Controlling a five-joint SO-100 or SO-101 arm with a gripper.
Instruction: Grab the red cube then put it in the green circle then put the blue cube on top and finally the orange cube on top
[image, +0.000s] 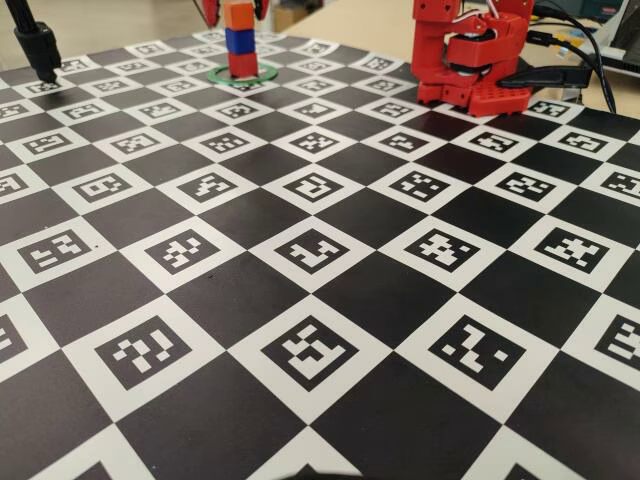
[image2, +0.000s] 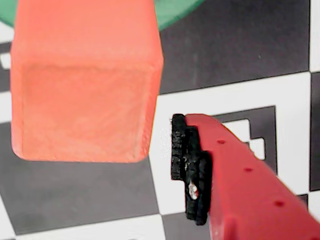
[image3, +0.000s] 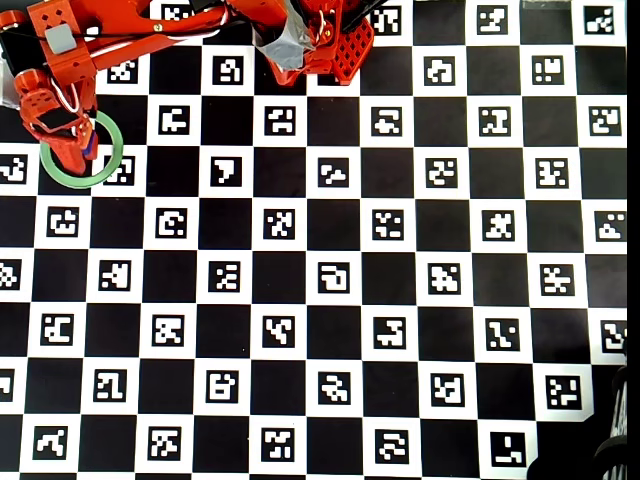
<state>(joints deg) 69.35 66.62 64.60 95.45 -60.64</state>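
Note:
In the fixed view a three-cube stack stands at the far left inside the green circle (image: 218, 74): the red cube (image: 243, 64) at the bottom, the blue cube (image: 239, 40) on it, the orange cube (image: 238, 16) on top. My gripper (image: 235, 6) hangs over the stack, open, with a red finger tip showing on each side of the orange cube. In the wrist view the orange cube (image2: 85, 80) fills the left. One black finger pad (image2: 186, 160) stands apart to its right; the other finger is out of frame. From overhead, my gripper (image3: 72, 150) covers the stack on the green circle (image3: 110, 165).
The checkered marker board (image: 320, 300) covers the table. My red arm base (image: 470, 60) stands at the far right with black cables beside it. A black post (image: 35, 45) stands at the far left corner. Beyond the stack lies the board's far edge.

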